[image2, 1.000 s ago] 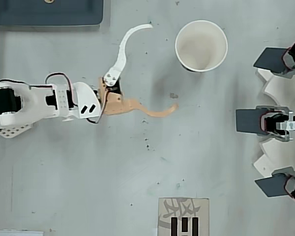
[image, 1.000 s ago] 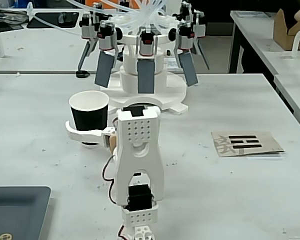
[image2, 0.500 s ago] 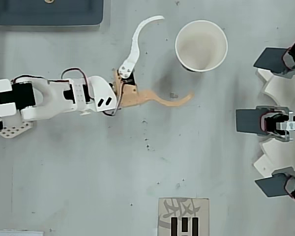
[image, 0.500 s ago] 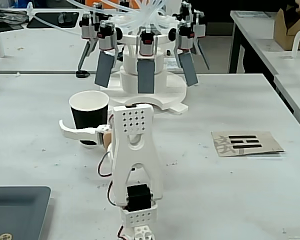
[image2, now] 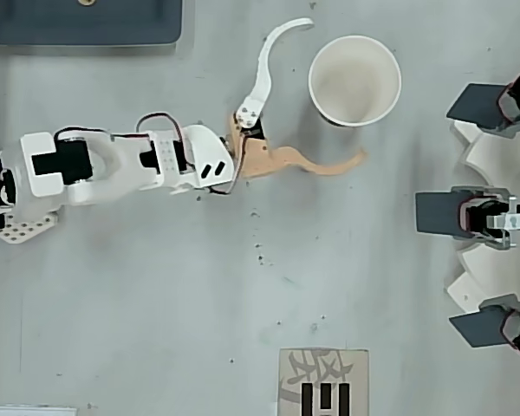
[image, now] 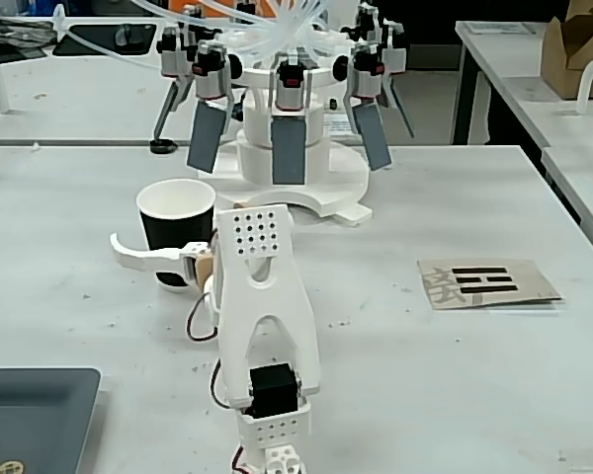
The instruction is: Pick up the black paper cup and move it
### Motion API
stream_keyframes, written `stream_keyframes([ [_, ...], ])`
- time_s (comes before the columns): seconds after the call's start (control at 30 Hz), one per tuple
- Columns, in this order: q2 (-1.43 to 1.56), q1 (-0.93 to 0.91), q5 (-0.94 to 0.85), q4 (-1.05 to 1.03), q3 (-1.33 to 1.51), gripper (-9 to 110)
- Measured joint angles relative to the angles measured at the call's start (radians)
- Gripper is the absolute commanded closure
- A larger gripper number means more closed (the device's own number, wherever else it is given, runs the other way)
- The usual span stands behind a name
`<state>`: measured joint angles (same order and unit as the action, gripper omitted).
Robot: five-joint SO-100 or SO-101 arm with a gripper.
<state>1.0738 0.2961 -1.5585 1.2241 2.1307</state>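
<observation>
The black paper cup [image: 176, 229] stands upright on the grey table, white inside showing from above [image2: 364, 87]. My gripper [image2: 334, 90] is open wide, and the cup sits partly between the fingertips. The white curved finger [image2: 264, 74] passes the cup's left side in the fixed view [image: 143, 259]. The tan finger [image2: 312, 163] runs along the other side, mostly hidden behind my arm in the fixed view. Neither finger clearly touches the cup.
A white stand with grey flat paddles [image: 289, 148] rises just behind the cup, on the right edge in the overhead view [image2: 468, 212]. A cardboard card with black marks [image: 486, 282] lies to the right. A dark grey tray [image: 30, 415] sits by my base.
</observation>
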Motion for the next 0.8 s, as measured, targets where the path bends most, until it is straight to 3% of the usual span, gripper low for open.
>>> stream_keyframes([
  [0.8,-0.169,0.048,0.005,-0.150,-0.318,49],
])
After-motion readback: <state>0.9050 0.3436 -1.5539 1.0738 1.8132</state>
